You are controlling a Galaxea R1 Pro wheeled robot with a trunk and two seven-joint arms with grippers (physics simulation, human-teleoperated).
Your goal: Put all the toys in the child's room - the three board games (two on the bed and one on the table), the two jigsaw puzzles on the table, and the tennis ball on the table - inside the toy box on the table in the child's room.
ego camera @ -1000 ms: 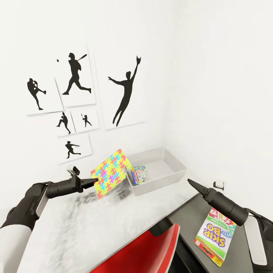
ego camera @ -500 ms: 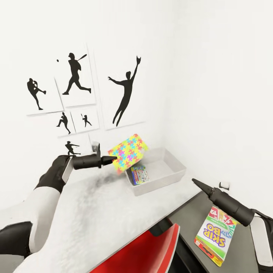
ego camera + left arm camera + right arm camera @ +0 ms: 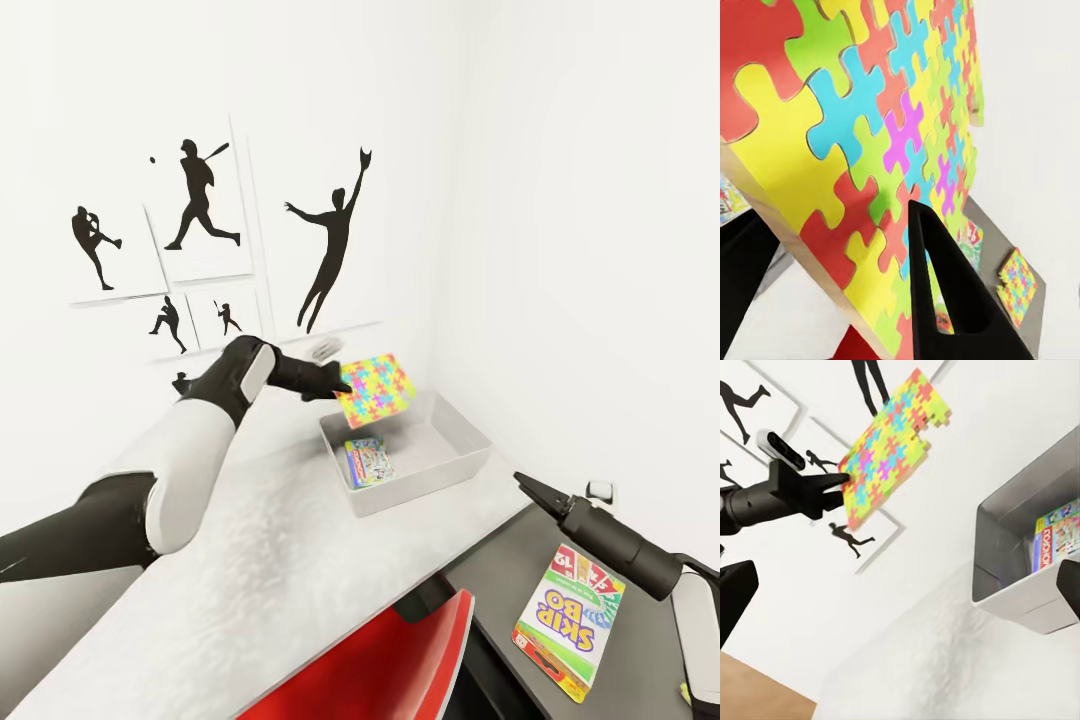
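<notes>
My left gripper [image 3: 338,385] is shut on a jigsaw puzzle [image 3: 376,389], a flat board of bright interlocking pieces. It holds the board tilted in the air above the near-left end of the toy box [image 3: 440,474], apart from it. The left wrist view has the jigsaw puzzle [image 3: 870,135] between both fingers [image 3: 937,292]. A Monopoly board game [image 3: 368,461] leans inside the toy box. On the dark tabletop [image 3: 500,585] lies a Skip-Bo board game [image 3: 568,620]. My right gripper [image 3: 526,483] hovers above it, and its fingers stand wide apart with nothing between them in the right wrist view.
A red chair [image 3: 380,655] stands against the table's front edge. The toy box sits in the corner, against white walls with black sports posters [image 3: 330,240]. A second small colourful puzzle [image 3: 1018,279] lies on the dark top in the left wrist view.
My left arm has carried the jigsaw puzzle up and to the right, from beside the toy box to above its near-left end. The right arm has barely shifted.
</notes>
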